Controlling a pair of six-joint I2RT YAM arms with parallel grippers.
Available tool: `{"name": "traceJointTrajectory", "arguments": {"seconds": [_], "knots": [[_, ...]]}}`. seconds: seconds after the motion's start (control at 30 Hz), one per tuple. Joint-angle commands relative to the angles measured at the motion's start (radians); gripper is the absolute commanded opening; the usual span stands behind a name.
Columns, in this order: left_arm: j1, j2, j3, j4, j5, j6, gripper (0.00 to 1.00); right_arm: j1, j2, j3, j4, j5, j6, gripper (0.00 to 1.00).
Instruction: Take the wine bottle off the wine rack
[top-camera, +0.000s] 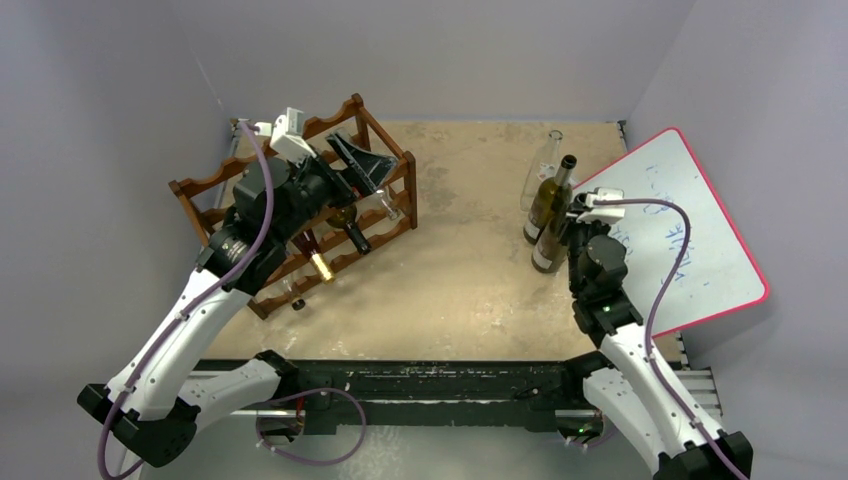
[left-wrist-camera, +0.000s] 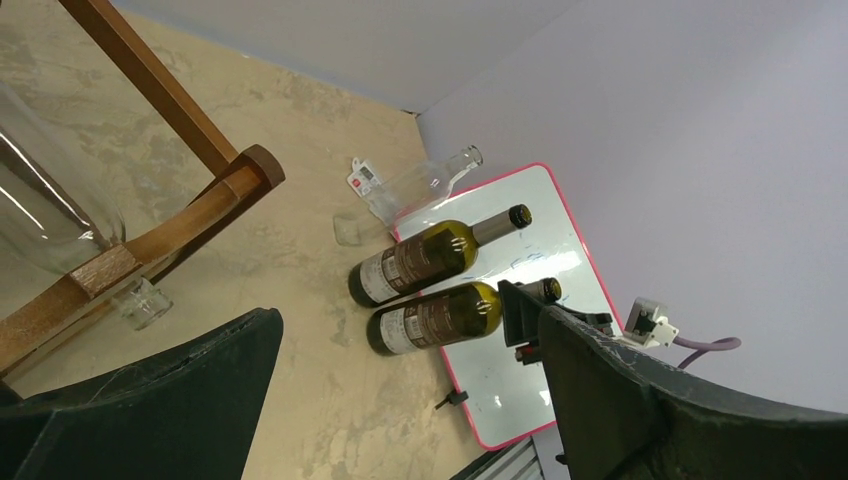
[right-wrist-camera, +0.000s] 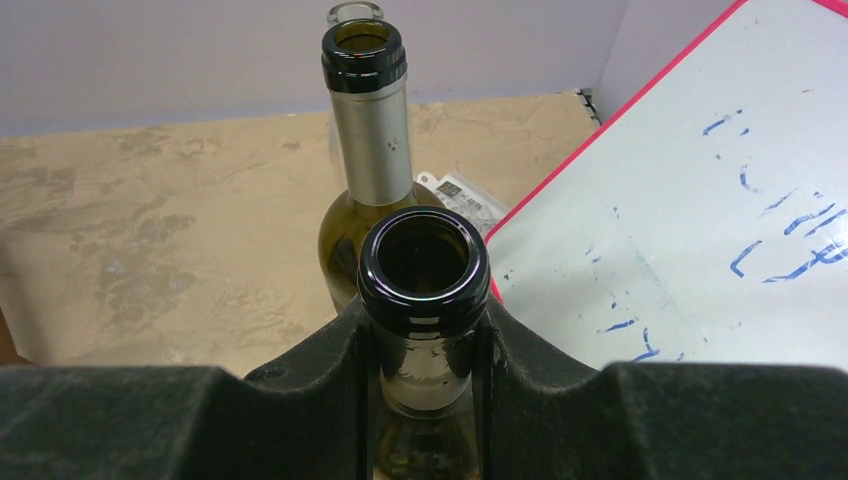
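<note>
My right gripper (right-wrist-camera: 425, 340) is clamped on the neck of the wine bottle (right-wrist-camera: 424, 300), just below its lip. The bottle stands upright on the table (top-camera: 470, 290), well apart from the wine rack (top-camera: 205, 181) on its right side, just beside a second green bottle (right-wrist-camera: 362, 150). My left gripper (top-camera: 365, 163) is over the top tier of the wine rack, jaws spread wide and holding nothing.

A dark reddish-brown wine rack (top-camera: 205, 183) on a mottled tan table (top-camera: 470, 270); olive-green bottles (top-camera: 548, 205) with dark labels; a red-edged whiteboard (top-camera: 690, 220) scrawled in blue; purple cables (left-wrist-camera: 708, 346) on white-and-black arms (top-camera: 185, 330).
</note>
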Motion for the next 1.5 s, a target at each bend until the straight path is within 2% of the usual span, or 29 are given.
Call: {"name": "traceJointTrajectory", "arguments": {"seconds": [0.0, 0.13, 0.23, 0.3, 0.43, 0.57, 0.7, 0.77, 0.97, 1.2, 1.27, 1.37, 1.47], "knots": [[0.005, -0.002, 0.053, 0.031, -0.014, 0.01, 1.0, -0.004, -0.043, 0.023, 0.071, -0.003, 0.018, 0.31], [0.005, 0.015, 0.051, 0.049, 0.004, -0.002, 1.0, -0.003, -0.067, 0.032, 0.022, -0.009, 0.017, 0.64], [0.005, 0.019, 0.053, 0.054, 0.006, -0.003, 1.0, -0.003, -0.096, 0.049, -0.028, -0.012, 0.005, 0.82], [0.005, 0.018, 0.054, 0.053, 0.003, 0.0, 1.0, -0.004, -0.113, 0.065, -0.055, -0.014, -0.009, 0.9], [0.005, 0.016, 0.058, 0.046, -0.004, 0.009, 1.0, -0.003, -0.139, 0.115, -0.088, -0.035, -0.056, 1.0], [0.005, 0.01, 0.076, 0.018, -0.026, 0.032, 1.0, -0.003, -0.153, 0.185, -0.091, -0.057, -0.097, 1.0], [0.005, -0.004, 0.089, -0.001, -0.052, 0.052, 1.0, -0.003, -0.142, 0.278, -0.105, -0.045, 0.029, 1.0], [0.005, -0.013, 0.095, -0.013, -0.061, 0.059, 1.0, -0.003, -0.114, 0.354, -0.163, -0.071, 0.072, 1.0], [0.005, -0.045, 0.109, -0.045, -0.096, 0.078, 1.0, -0.002, 0.035, 0.577, -0.275, -0.385, 0.03, 1.0], [0.005, -0.087, 0.127, -0.091, -0.146, 0.104, 1.0, 0.012, 0.245, 0.66, -0.214, -0.76, 0.105, 1.0], [0.005, -0.1, 0.127, -0.102, -0.16, 0.105, 1.0, 0.065, 0.275, 0.634, -0.148, -0.771, 0.151, 1.0], [0.005, -0.117, 0.123, -0.109, -0.177, 0.105, 1.0, 0.246, 0.325, 0.605, -0.071, -0.678, 0.159, 1.0], [0.005, -0.131, 0.127, -0.119, -0.194, 0.106, 1.0, 0.367, 0.416, 0.618, -0.051, -0.629, 0.181, 1.0]]}}
